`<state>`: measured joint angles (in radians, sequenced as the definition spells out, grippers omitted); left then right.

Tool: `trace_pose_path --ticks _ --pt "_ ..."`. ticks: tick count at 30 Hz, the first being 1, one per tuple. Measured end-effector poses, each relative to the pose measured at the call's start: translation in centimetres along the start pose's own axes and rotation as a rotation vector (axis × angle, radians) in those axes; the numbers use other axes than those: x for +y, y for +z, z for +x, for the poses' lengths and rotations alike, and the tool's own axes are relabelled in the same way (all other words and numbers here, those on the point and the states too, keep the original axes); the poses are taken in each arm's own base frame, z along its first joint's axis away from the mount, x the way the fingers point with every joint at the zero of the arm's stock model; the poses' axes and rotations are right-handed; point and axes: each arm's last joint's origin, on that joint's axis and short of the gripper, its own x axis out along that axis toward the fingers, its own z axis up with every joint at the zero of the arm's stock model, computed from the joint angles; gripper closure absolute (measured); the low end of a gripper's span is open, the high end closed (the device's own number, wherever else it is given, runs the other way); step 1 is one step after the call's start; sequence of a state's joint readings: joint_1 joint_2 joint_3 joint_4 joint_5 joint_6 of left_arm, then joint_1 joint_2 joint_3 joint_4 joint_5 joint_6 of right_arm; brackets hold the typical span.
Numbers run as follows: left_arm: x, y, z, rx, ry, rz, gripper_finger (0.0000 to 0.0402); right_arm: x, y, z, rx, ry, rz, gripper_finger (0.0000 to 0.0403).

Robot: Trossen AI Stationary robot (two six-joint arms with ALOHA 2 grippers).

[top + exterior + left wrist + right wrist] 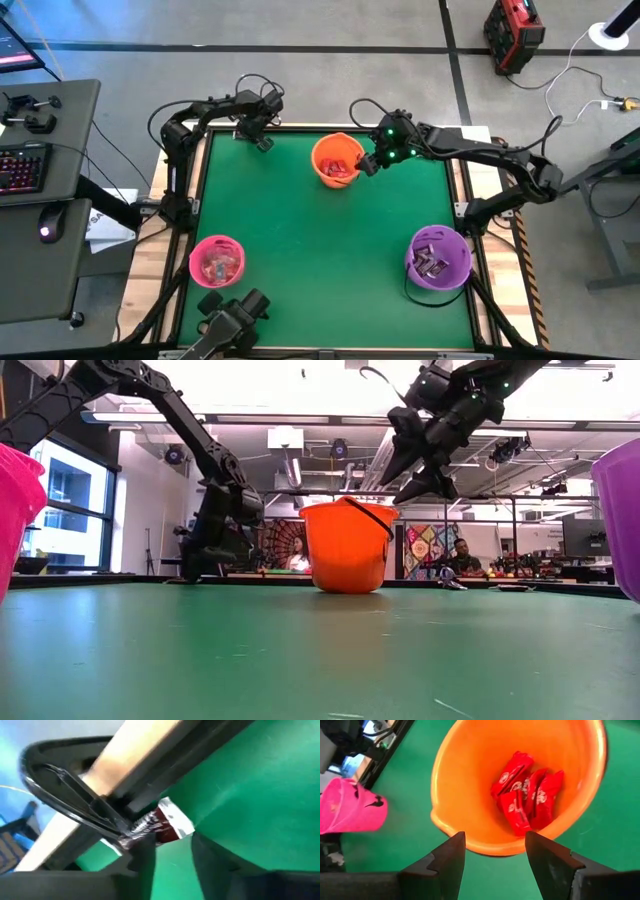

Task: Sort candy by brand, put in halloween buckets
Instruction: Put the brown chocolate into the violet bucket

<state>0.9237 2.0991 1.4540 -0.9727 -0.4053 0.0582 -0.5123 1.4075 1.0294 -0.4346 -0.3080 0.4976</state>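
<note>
Green felt covers my work surface, framed in pale wood, with a lit workshop beyond it where a person sits at a far bench.

Going by the overhead camera, nearest me at seven o'clock sits the pink bucket, with silvery and reddish wrapped pieces inside. At about four o'clock is the purple bucket, holding dark-wrapped candy, its thin handle lying on the felt.

Farther back, near twelve o'clock, stands the orange bucket. My right wrist camera shows a small pile of red candy lying in its bottom. My right hand hangs just beside the bucket's rim on the three o'clock side, fingers spread with nothing between them.

At the far corner, around eleven o'clock, my left hand is down at the edge of the felt. Its wrist camera shows a single dark red candy with a silvery crimped end lying by the wooden border, right at the fingertips. I cannot tell whether the fingers are pinching it or merely standing around it.
</note>
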Motion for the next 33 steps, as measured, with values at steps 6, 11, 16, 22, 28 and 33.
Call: trace_pose_path --ticks 6,11,16,22,28,33 --pt "0.2 -0.4 -0.6 0.007 -0.011 0.051 0.0392 0.0 0.0 0.0 -0.01 -0.02 0.002 0.0203" --pt "1.1 -1.4 -3.6 -0.061 -0.087 0.041 0.04 0.0 0.0 0.0 -0.009 -0.018 0.019 0.0203" --pt "1.8 -3.3 -8.3 -0.189 -0.223 0.03 0.0401 0.1 0.1 0.0 -0.013 0.003 0.015 0.0203" --pt "0.7 -7.0 -15.2 -0.398 -0.386 0.113 0.0402 1.4 1.3 -1.1 -0.068 0.121 0.0 0.0203" --pt "-2.5 -10.7 -21.2 -0.629 -0.533 0.278 0.0401 3.7 3.5 -4.2 -0.205 0.179 -0.107 0.0203" --pt "-5.7 -12.4 -23.4 -0.699 -0.566 0.367 0.0401 4.6 4.4 -5.5 -0.245 0.176 -0.132 0.0203"
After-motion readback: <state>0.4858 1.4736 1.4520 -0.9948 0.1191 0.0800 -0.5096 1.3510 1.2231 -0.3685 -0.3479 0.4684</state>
